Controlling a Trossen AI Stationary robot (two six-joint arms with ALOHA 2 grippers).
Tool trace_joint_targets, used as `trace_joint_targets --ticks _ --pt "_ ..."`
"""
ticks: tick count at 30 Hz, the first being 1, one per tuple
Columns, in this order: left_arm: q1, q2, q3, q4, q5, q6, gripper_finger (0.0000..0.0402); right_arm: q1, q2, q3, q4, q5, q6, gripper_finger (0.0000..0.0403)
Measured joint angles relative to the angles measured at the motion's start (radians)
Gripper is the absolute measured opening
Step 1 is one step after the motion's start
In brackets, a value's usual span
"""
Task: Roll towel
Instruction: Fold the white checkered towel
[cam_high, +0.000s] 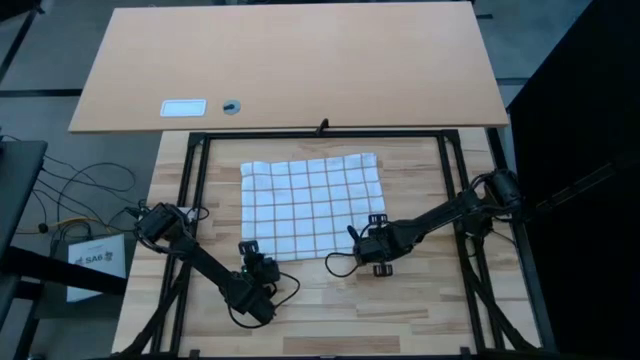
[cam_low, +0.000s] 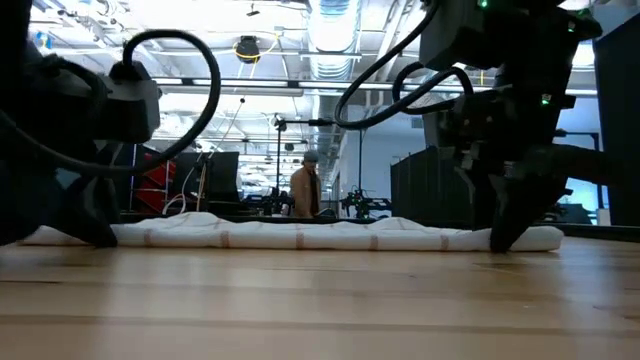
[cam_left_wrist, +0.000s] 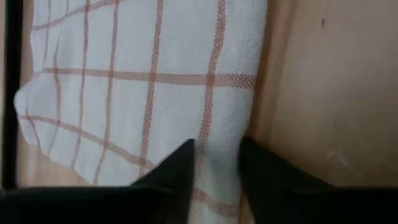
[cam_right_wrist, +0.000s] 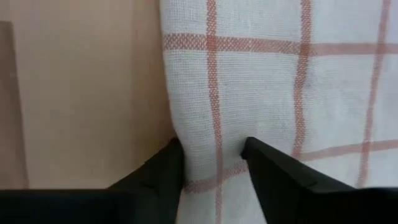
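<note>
The white towel (cam_high: 310, 208) with reddish-brown check lines lies spread flat on the wooden table, inside the black frame. My left gripper (cam_high: 251, 252) is down at the towel's near left corner, and its own view shows cloth between its fingers (cam_left_wrist: 216, 155). My right gripper (cam_high: 371, 243) is down at the near right corner, also with cloth between its fingers (cam_right_wrist: 211, 152). In the low view the towel (cam_low: 300, 233) is a low strip on the table between the two grippers. My left gripper is closing on the towel close to its near left corner (cam_left_wrist: 217, 134), beside the near edge, between its two fingers. The fingers come from above, pointing down. The towel lies flat on the table. My right gripper is closing on the towel close to its near right corner (cam_right_wrist: 211, 134), one finger (cam_right_wrist: 171, 165) right at the near edge. The fingers come from above, pointing down. The towel lies on the table, slightly puckered between the fingers.
Black frame rails (cam_high: 196, 200) run around the work area. A white label card (cam_high: 183, 107) and a small dark round thing (cam_high: 231, 106) lie on the light tabletop beyond. A person (cam_low: 303, 190) stands far off in the room.
</note>
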Motion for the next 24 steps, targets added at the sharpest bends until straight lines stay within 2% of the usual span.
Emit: trace_joint_targets --ticks 3,9,15,24 --pt "0.008 -0.001 -0.027 0.024 0.009 -0.030 0.0014 -0.002 0.001 0.000 0.001 -0.029 0.004 0.0097" --pt "0.016 -0.006 -0.033 0.040 0.021 -0.016 0.0001 0.000 0.001 -0.001 0.003 -0.090 0.015 0.0010" --pt "0.021 -0.063 -0.037 0.074 0.069 0.036 0.0000 0.001 0.001 -0.001 0.003 -0.107 0.066 0.0001" --pt "0.033 -0.192 -0.038 0.137 0.298 0.099 0.0000 0.039 -0.020 -0.002 0.005 -0.187 0.153 0.0000"
